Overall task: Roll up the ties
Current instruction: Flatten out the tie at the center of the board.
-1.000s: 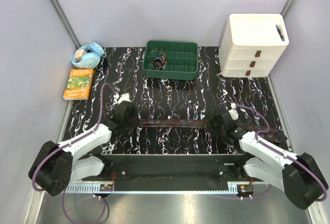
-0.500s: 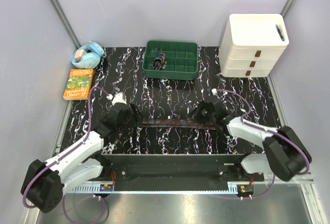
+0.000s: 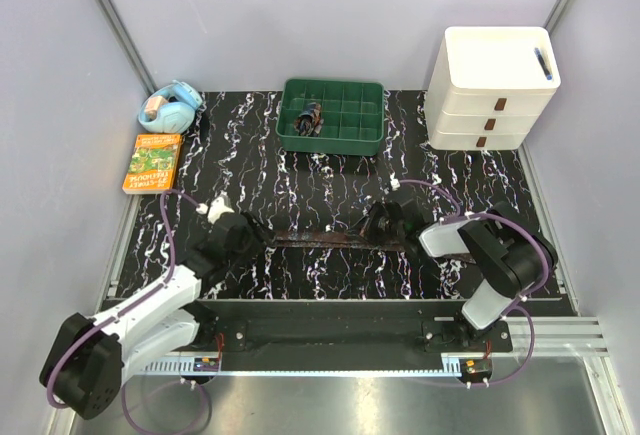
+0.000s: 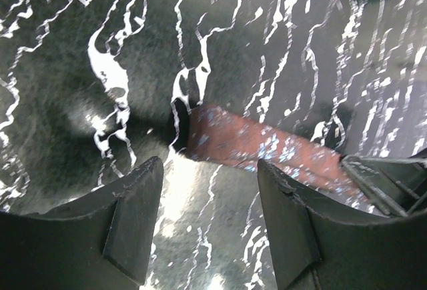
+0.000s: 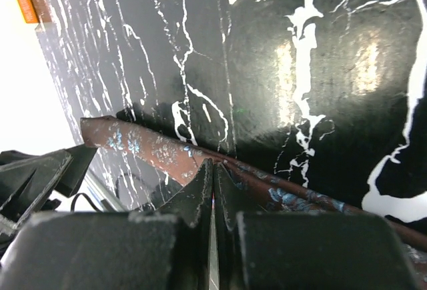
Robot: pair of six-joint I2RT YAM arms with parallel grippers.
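Note:
A dark brown tie (image 3: 322, 238) with a fine bluish pattern lies stretched left to right across the middle of the table. My left gripper (image 3: 252, 234) stands open just short of its left end; in the left wrist view that end (image 4: 248, 142) lies flat beyond the fingertips, with only bare table inside the left gripper (image 4: 209, 171). My right gripper (image 3: 380, 227) is at the tie's right part. In the right wrist view the right gripper (image 5: 213, 165) is pressed shut, pinching the tie's cloth (image 5: 143, 147) at the tips.
A green compartment tray (image 3: 334, 141) at the back holds a small dark bundle (image 3: 311, 118). White drawers (image 3: 492, 95) stand at the back right. A book (image 3: 152, 163) and a light blue object (image 3: 170, 107) lie at the far left.
The left gripper has opened, let go of the tie's left end and drawn back a little. The right gripper has slid leftward along the tie, its arm folding in.

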